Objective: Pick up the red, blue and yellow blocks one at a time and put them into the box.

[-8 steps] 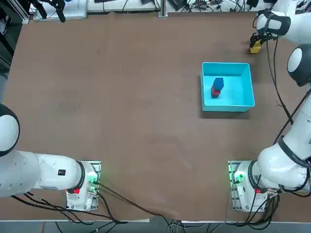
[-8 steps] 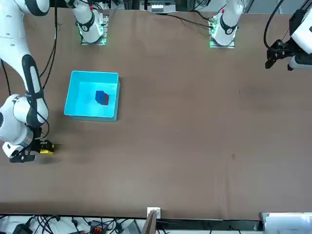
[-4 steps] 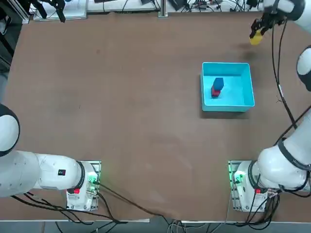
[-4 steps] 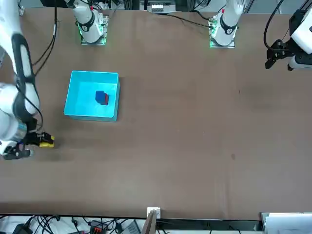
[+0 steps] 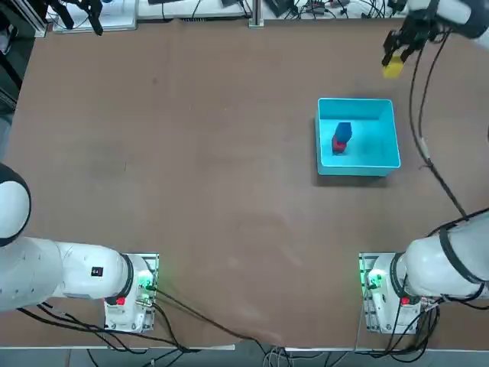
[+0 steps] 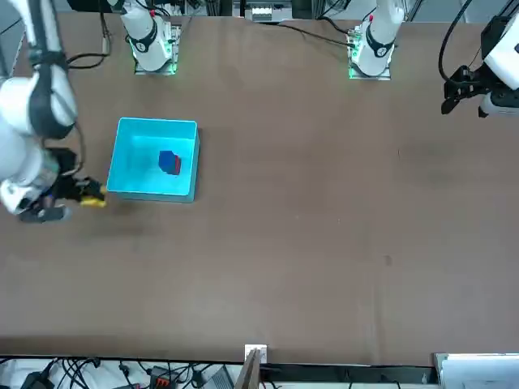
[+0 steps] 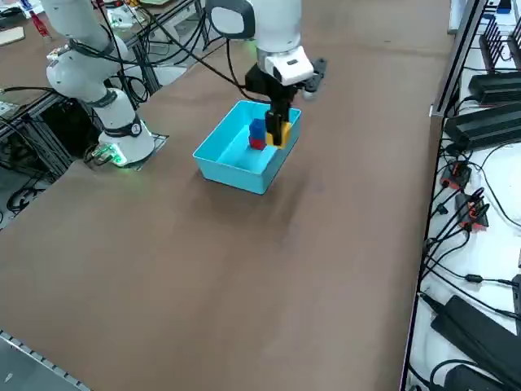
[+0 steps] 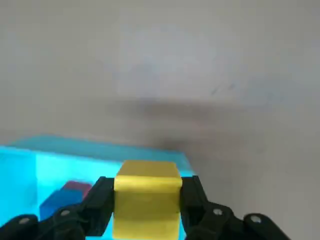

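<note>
One yellow block (image 8: 147, 202), seemingly light and stiff, sits pinched on opposite flat faces by the right gripper (image 8: 148, 200), raised beyond the box's (image 5: 359, 166) far right corner.

box (image 5: 358, 167) on table (image 5: 191, 153), two blocks (image 5: 341, 137) touching inside it, third block (image 5: 393, 69) in right gripper (image 5: 393, 63) raised beyond box's far corner

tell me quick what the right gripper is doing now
Right gripper: shut on the yellow block, carried in the air just outside the box.
</note>
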### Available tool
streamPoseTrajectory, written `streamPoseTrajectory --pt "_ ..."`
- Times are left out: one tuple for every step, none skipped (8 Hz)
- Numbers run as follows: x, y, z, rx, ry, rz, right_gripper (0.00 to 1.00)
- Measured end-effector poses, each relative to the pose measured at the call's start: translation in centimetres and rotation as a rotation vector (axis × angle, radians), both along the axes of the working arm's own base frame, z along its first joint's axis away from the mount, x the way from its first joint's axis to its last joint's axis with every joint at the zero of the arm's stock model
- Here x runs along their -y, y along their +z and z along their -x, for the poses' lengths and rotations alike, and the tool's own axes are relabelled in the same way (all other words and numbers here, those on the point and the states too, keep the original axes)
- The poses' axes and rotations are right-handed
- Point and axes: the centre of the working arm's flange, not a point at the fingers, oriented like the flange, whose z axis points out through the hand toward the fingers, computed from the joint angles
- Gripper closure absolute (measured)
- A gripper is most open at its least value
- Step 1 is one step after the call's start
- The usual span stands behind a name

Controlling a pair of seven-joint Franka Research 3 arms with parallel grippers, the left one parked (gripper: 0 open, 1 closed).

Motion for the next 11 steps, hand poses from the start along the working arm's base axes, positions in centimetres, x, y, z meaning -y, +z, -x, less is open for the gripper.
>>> streamPoseTrajectory --pt "-1.3 -1.3 2.3 -0.013 0.0 0.005 0.29" --pt "-2.5 -2.6 4.3 -0.009 -0.003 0.009 0.29" --pt "-3.8 -4.2 5.9 -0.001 -0.004 0.013 0.29" --pt "-5.2 -6.0 7.2 0.012 -0.012 0.015 0.29" --pt "-6.5 -8.0 8.4 0.027 -0.02 0.016 0.29" --pt "-7.1 -9.9 9.4 0.029 -0.023 0.017 0.29" --pt "-7.1 -11.4 9.9 0.023 -0.025 0.018 0.29" --pt "-7.0 -12.7 9.9 0.02 -0.028 0.017 0.29" --pt "-6.8 -13.9 9.8 0.02 -0.031 0.017 0.29" --pt "-6.8 -14.9 9.7 0.018 -0.033 0.016 0.29" --pt "-6.8 -15.5 9.7 0.013 -0.033 0.017 0.29"
